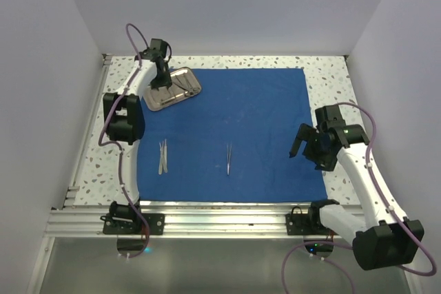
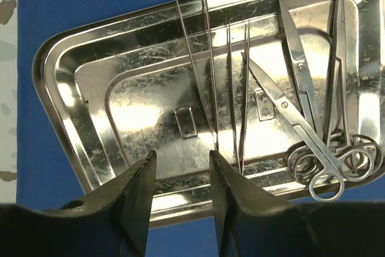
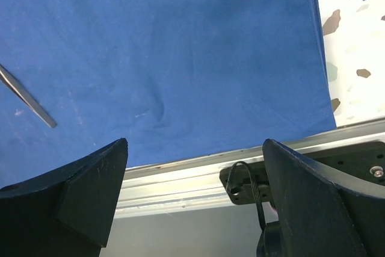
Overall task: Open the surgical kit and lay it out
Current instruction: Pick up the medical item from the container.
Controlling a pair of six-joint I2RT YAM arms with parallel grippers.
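The surgical kit lies opened, its royal-blue cloth (image 1: pixel 262 115) spread flat on the table. The steel tray (image 1: pixel 187 87) sits on the cloth's far left corner. In the left wrist view the tray (image 2: pixel 120 88) holds two thin tweezers (image 2: pixel 201 58) (image 2: pixel 237 88) and ring-handled scissors (image 2: pixel 301 118) at its right end. My left gripper (image 1: pixel 160 86) (image 2: pixel 182 154) hangs over the tray's near rim, jaws partly open with only tray between them; its right finger is beside the back end of one pair of tweezers. One more pair of tweezers (image 1: pixel 162 156) (image 1: pixel 228 158) and two slim instruments rest on the cloth. My right gripper (image 1: pixel 306 151) (image 3: pixel 195 142) hovers wide open over the cloth's right near corner.
Speckled tabletop (image 1: pixel 327 80) borders the cloth at the back and sides. An aluminium rail (image 1: pixel 220 215) (image 3: pixel 180 191) runs along the near edge with both arm bases. White walls enclose the table on three sides.
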